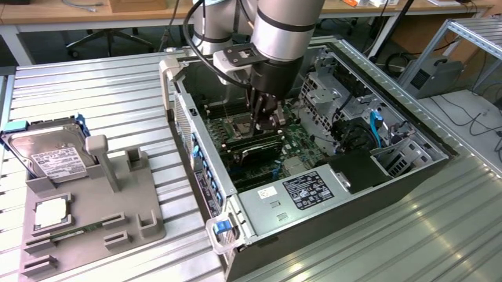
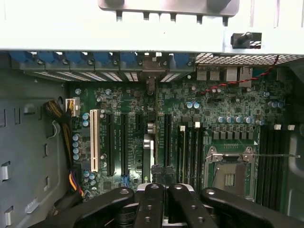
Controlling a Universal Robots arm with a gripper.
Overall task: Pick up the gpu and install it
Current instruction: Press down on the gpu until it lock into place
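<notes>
The gpu (image 1: 255,151) is a dark flat card standing on edge on the motherboard inside the open computer case (image 1: 392,138). My gripper (image 1: 269,124) reaches down into the case from above and is shut on the card's top edge. In the wrist view the gpu (image 2: 149,142) appears edge-on as a thin strip among the expansion slots. Its metal end bracket (image 2: 150,71) meets the case's rear wall. The black fingers (image 2: 153,199) of my gripper (image 2: 163,172) close together over the near end of the card.
Beside the card lie the empty processor socket (image 2: 230,173) and the memory slots (image 2: 190,152). A cable bundle (image 2: 61,118) runs along one side. On the exterior view's left, a grey holder (image 1: 94,200) carries a hard drive (image 1: 51,155), a chip and a memory stick.
</notes>
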